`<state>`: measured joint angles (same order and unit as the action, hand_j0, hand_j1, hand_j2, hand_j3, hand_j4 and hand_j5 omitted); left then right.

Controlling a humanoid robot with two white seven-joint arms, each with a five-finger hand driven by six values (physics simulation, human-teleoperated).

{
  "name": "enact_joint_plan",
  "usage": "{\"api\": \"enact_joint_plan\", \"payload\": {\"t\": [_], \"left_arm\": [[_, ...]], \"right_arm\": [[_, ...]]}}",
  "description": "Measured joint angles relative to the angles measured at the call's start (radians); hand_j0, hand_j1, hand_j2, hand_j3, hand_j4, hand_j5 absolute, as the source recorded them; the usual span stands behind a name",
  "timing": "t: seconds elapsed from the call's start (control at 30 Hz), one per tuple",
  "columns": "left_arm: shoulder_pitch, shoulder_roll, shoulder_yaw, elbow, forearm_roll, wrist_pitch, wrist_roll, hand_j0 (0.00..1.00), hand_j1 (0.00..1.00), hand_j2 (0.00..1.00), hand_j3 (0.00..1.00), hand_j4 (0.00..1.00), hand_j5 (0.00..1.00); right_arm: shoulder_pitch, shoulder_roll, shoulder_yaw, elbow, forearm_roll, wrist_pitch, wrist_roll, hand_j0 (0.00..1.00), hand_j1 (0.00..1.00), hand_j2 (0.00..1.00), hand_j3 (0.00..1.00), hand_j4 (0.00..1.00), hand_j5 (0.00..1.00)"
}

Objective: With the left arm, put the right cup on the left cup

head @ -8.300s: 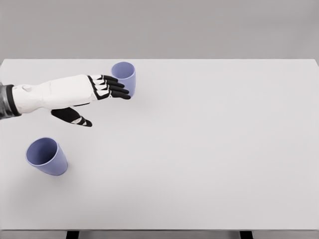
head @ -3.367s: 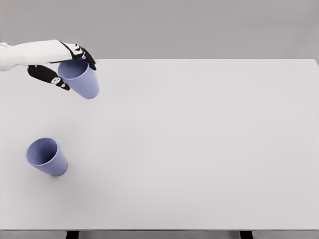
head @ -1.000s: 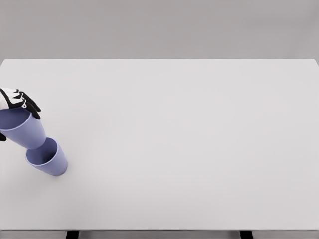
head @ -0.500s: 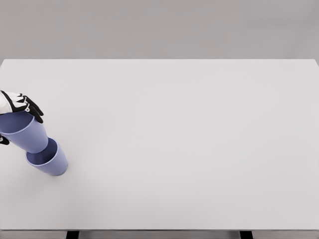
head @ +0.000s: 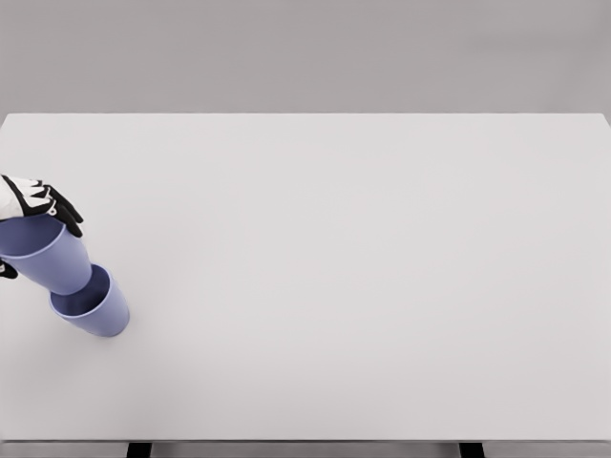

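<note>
Periwinkle-blue plastic marks both task items, two plain tapered cups without handles, at the far left of the head view. The held cup (head: 43, 256) is tilted, its open mouth turned up and toward the left picture edge, its narrow base pointing down and to the right. That base sits at the mouth of the lower cup (head: 94, 305); it appears to dip just inside the rim, though from this angle the depth of entry cannot be judged. The lower cup stands on the worktop (head: 363, 277), upright, its opening facing up and left, the far inner wall visible as a darker band.

Left robot hand (head: 31, 202): only partly in frame, entering from the left edge. Black fingers (head: 65, 212) with white knuckle segments curl over the upper rim of the held cup, and a dark thumb tip (head: 6, 271) shows at the picture edge against the cup's lower side, so the hand is closed around the cup in a grasp. The rest of the arm lies outside the picture.

Worktop: pale grey-white, matte, filling most of the view, its far edge meeting a flat grey background. Two dark supports (head: 139, 449) show beneath the near edge, one at left of centre and one at right.
</note>
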<state>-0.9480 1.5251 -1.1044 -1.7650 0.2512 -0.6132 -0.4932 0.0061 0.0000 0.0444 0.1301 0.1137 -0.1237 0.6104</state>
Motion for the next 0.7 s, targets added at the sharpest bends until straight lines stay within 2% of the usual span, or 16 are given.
{"api": "enact_joint_plan", "payload": {"t": [0.7], "left_arm": [[0.021, -0.012, 0.002, 0.000, 0.009, 0.003, 0.003, 0.53, 0.53, 0.53, 0.53, 0.53, 0.53]], "right_arm": [[0.000, 0.000, 0.000, 0.000, 0.000, 0.000, 0.000, 1.00, 1.00, 1.00, 1.00, 1.00, 1.00]]}}
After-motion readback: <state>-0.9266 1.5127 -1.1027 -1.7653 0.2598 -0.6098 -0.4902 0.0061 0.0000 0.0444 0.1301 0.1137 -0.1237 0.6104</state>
